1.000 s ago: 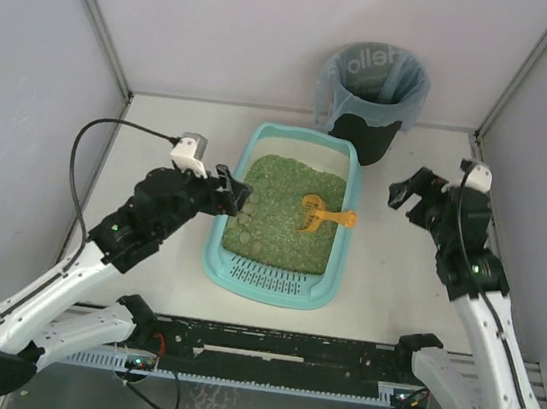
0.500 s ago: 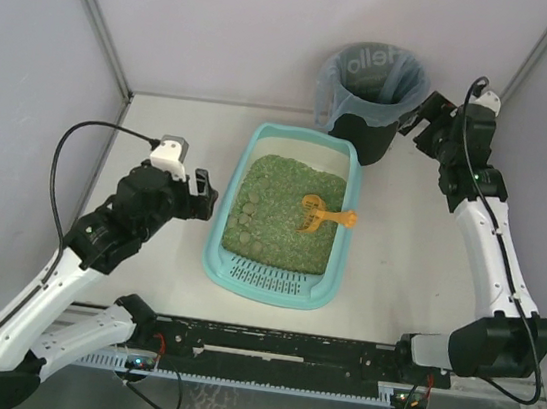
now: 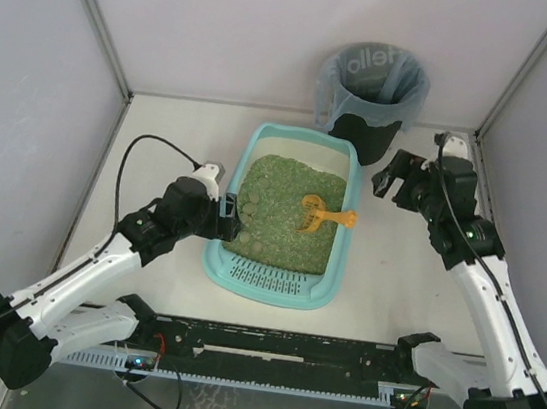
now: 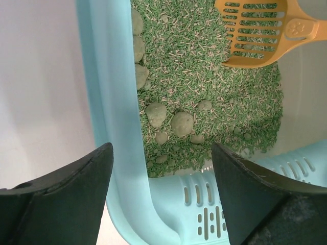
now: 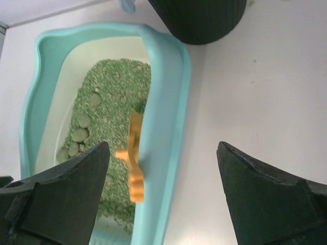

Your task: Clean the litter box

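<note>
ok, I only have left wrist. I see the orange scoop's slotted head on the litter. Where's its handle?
Observer: The scoop has its handle pointing right, with the end resting on the right rim of the litter box.
Operator: right pincer near it?
Observer: The right pincer is open and empty. It's above the table just right of the box, fingers aimed at that rim.
Operator: and the bin?
Observer: The black bin, lined with a grey-blue bag, stands upright just beyond the box's far right corner.

litter box far end cropped, scoop handle cut off
</note>
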